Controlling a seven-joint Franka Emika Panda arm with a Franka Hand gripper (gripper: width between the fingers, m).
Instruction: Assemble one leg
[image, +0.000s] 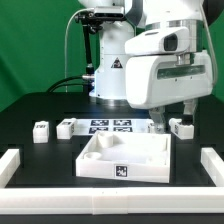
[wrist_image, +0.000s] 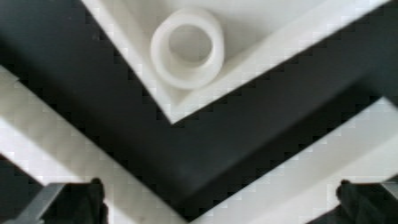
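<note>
While the arm (image: 165, 60) hangs over the counter (image: 40, 160) toward its far edge, on the exterior view's right:

End effector (image: 174, 114): spread, with nothing between the jaws; in the wrist view its dark fingers (wrist_image: 64, 204) show well apart.
Leg (image: 181, 127): it rests on the counter near the far edge, on the exterior view's right, just beside the end effector and not gripped.
Other legs (image: 41, 131): two small white blocks lie near the far edge on the exterior view's left, close together.
Tabletop (image: 125, 170): a white tray-like square lies mid-counter, closer to the near edge, with its open side up.
Ring (wrist_image: 187, 48): a round white ring sits inside a tabletop corner, seen from the wrist.
Marker board (image: 108, 127): it lies flat between the tabletop and the far edge.
Rails (image: 10, 165): white bars line the counter's side and near edges.
</note>
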